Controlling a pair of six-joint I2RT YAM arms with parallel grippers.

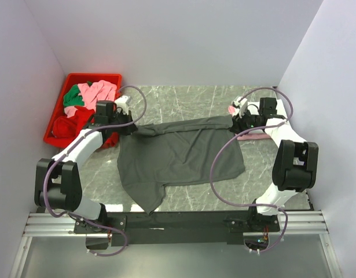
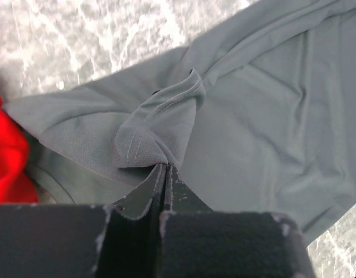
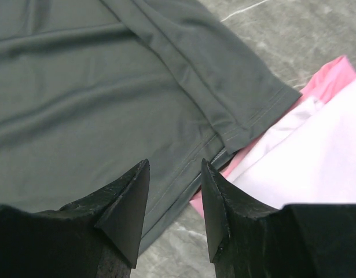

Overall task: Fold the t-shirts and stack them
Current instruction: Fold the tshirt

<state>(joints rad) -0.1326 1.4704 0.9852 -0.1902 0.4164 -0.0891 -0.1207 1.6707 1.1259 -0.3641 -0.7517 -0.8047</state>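
Dark grey soft cloth t-shirt (image 1: 178,156) spread mid grey marble counter (image 1: 183,95), rumpled, unfolded. Left hand (image 2: 166,174) pinched shut on bunched stitched edge, probably to tug flat. Right hand (image 3: 175,168) half open, empty, poised above opposite corner, which overlaps pink and white shirts (image 3: 316,168).

The dark grey t-shirt (image 1: 183,156) covers the middle of the desk (image 1: 183,99); bare marble lies open beyond it. The red bin (image 1: 94,76) blocks the far-left corner. Pink and white shirts (image 3: 316,162) crowd just beside the right claw (image 3: 175,168).
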